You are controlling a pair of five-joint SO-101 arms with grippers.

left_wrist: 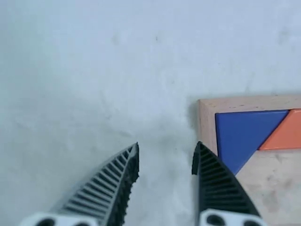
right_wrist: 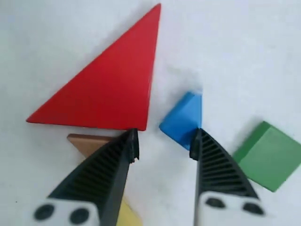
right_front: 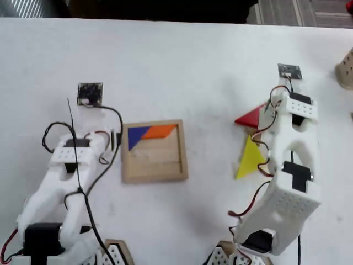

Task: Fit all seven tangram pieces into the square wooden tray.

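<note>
L gripper (left_wrist: 167, 148): spread, just left of tray (right_front: 154, 172).
Tray: blue triangle (right_front: 135, 136) + orange piece (right_front: 161, 131) in far part.
R gripper (right_wrist: 164, 136): spread, btw red triangle (right_wrist: 108, 87) & light-blue piece (right_wrist: 183, 120), well right of tray.

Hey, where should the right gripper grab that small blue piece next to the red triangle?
Likely from straight above, closing on the blue piece across its two side edges: it lies flat on the table, apart from the red triangle and green square, so both edges are free.
</note>
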